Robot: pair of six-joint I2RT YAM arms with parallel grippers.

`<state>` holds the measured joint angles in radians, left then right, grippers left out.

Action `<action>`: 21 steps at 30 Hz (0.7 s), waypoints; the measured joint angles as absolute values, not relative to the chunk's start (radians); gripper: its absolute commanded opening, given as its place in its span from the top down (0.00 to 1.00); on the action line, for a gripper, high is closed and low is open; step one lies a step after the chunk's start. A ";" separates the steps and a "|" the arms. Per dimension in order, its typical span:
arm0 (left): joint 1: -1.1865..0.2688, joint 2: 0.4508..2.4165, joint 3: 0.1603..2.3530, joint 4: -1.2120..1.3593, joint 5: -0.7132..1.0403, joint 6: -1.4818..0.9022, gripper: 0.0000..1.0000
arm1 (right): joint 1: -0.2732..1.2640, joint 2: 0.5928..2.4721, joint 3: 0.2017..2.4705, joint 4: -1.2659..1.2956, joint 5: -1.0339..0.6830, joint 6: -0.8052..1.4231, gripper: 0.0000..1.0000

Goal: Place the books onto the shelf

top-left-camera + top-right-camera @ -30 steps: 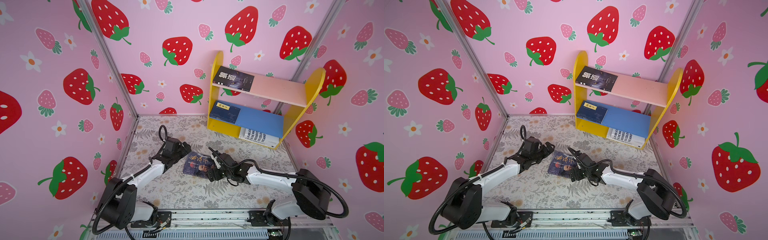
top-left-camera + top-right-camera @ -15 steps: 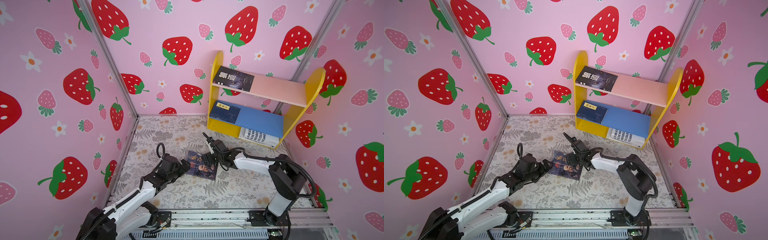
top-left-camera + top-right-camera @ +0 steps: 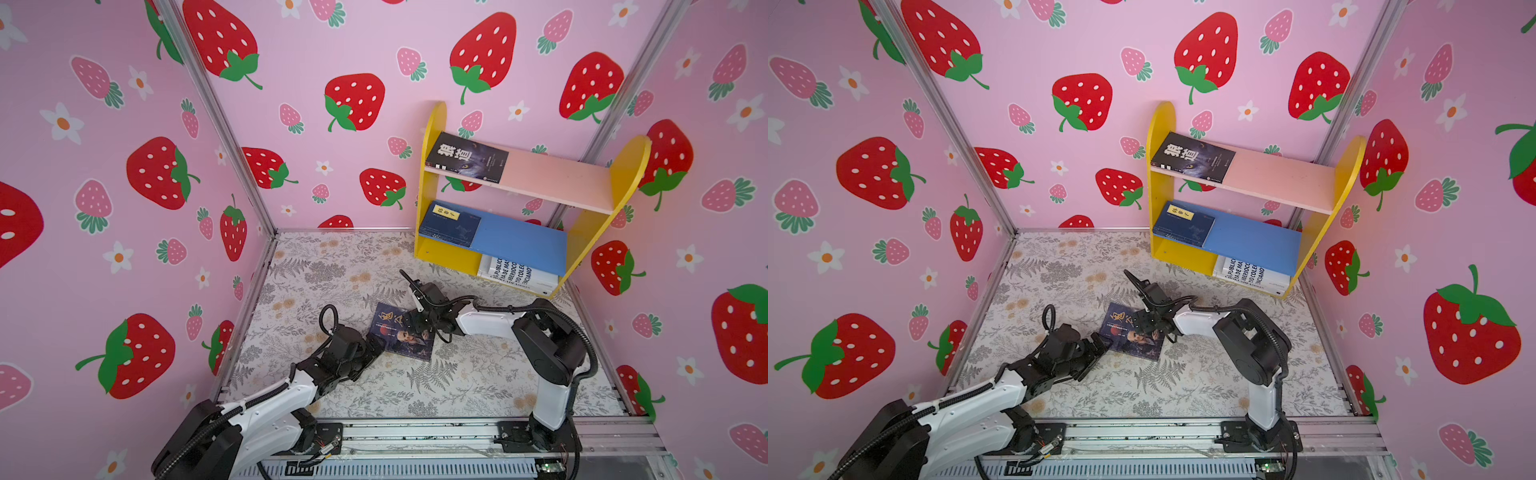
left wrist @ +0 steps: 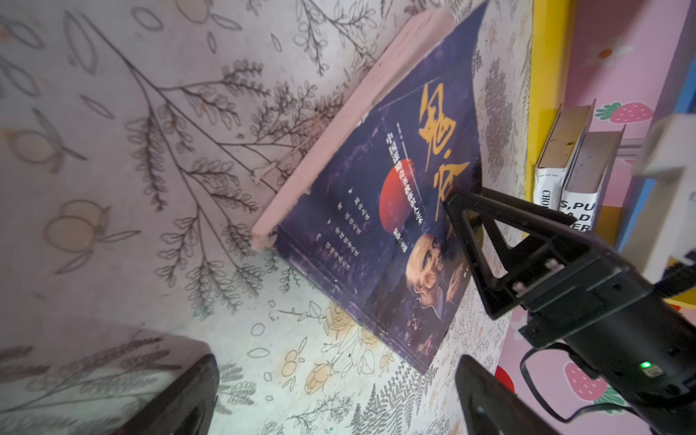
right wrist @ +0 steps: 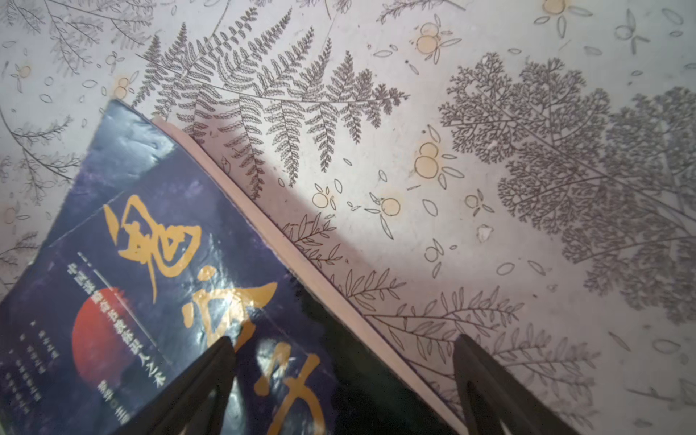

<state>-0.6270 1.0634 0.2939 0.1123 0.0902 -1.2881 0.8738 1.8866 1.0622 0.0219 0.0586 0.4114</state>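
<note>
A dark purple book with gold Chinese characters [image 3: 399, 338] [image 3: 1130, 337] lies flat on the floral floor. My right gripper [image 3: 413, 305] [image 3: 1139, 303] [image 5: 346, 365] is open and straddles the book's [image 5: 150, 301] far page edge, one finger over the cover and one over the floor. My left gripper [image 3: 374, 347] [image 3: 1100, 345] [image 4: 335, 380] is open and empty, just short of the book's [image 4: 376, 226] near corner. The shelf [image 3: 432, 249] [image 3: 1160, 249] stands at the back right. It holds a dark book [image 3: 465, 160] on the pink board, a navy book [image 3: 451, 226] on the blue board and white books [image 3: 515, 274] beneath.
Pink strawberry-print walls [image 3: 332, 166] close in the floor on three sides. A metal rail [image 3: 415, 432] with both arm bases runs along the front. The right arm's elbow [image 3: 548, 345] stands in front of the shelf.
The left arm swung back toward the front, then its gripper came up to the book's near corner. The right gripper moved to the book's far edge and its jaws narrowed slightly.
</note>
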 measured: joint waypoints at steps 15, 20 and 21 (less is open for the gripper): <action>-0.630 1.273 0.294 0.454 0.055 -1.349 0.00 | 0.879 1.898 0.975 0.213 -0.001 0.500 0.37; -0.617 1.319 0.296 0.523 0.035 -1.360 0.01 | 0.899 1.898 0.948 0.266 -0.013 0.521 0.36; -0.616 1.328 0.301 0.527 0.034 -1.361 0.01 | 0.902 1.896 0.947 0.266 -0.016 0.523 0.35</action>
